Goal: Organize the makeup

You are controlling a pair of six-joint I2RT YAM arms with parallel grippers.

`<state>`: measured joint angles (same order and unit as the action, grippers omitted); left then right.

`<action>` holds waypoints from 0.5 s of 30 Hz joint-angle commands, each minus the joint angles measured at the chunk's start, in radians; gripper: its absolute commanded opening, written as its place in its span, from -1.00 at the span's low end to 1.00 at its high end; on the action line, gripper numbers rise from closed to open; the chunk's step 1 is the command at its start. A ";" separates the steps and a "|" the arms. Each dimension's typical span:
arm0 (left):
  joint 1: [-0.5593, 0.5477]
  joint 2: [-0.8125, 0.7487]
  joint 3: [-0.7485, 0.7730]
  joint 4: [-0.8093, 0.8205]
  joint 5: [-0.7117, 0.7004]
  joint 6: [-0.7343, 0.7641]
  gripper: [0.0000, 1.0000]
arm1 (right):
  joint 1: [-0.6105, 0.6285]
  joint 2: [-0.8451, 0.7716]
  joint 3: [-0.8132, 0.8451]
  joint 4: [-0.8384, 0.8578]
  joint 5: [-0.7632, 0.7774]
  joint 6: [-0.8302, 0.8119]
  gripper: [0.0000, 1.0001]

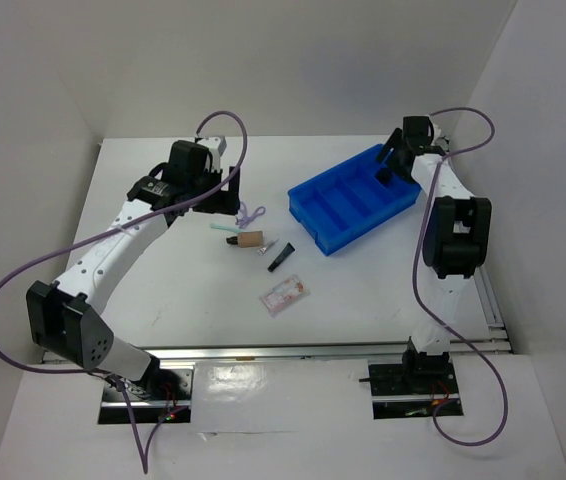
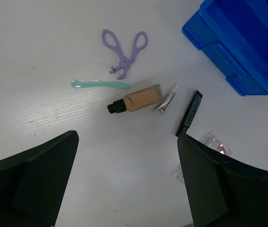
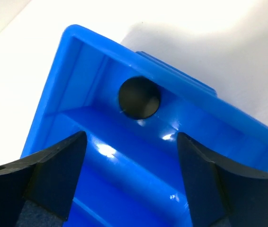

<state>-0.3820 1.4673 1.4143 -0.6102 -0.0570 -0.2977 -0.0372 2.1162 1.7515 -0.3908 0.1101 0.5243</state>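
Note:
The makeup lies loose on the white table: a purple looped piece (image 2: 124, 52), a mint-green stick (image 2: 100, 84), a tan cylinder with a black end (image 2: 136, 99), a small clear tube (image 2: 166, 101), a slim black tube (image 2: 191, 112) and a clear pinkish packet (image 2: 214, 144). My left gripper (image 2: 127, 179) hangs open above bare table just short of them, holding nothing. A round black pot (image 3: 139, 97) rests in the end compartment of the blue bin (image 3: 91, 47). Over that compartment my right gripper (image 3: 131, 142) is open and empty, with the pot beyond its fingertips.
The blue bin (image 1: 343, 235) stands at the back right, with several long compartments. White walls close the table at the back and on both sides. Purple cables loop off both arms. The loose items (image 1: 250, 240) cluster just left of the bin.

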 commanded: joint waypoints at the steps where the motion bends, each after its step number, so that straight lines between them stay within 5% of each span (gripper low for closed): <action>1: -0.003 -0.028 0.043 0.001 0.005 -0.023 1.00 | 0.038 -0.180 -0.018 0.070 0.042 -0.030 0.59; 6: -0.003 -0.051 0.069 -0.028 -0.121 -0.075 1.00 | 0.178 -0.333 -0.081 0.079 -0.001 -0.145 0.45; 15: 0.063 -0.214 0.103 -0.103 -0.397 -0.285 0.98 | 0.572 -0.312 -0.144 0.021 -0.136 -0.418 0.63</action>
<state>-0.3466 1.3384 1.4670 -0.6922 -0.3309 -0.4923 0.4896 1.7607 1.6409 -0.3256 0.0391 0.2512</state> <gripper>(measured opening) 0.994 0.799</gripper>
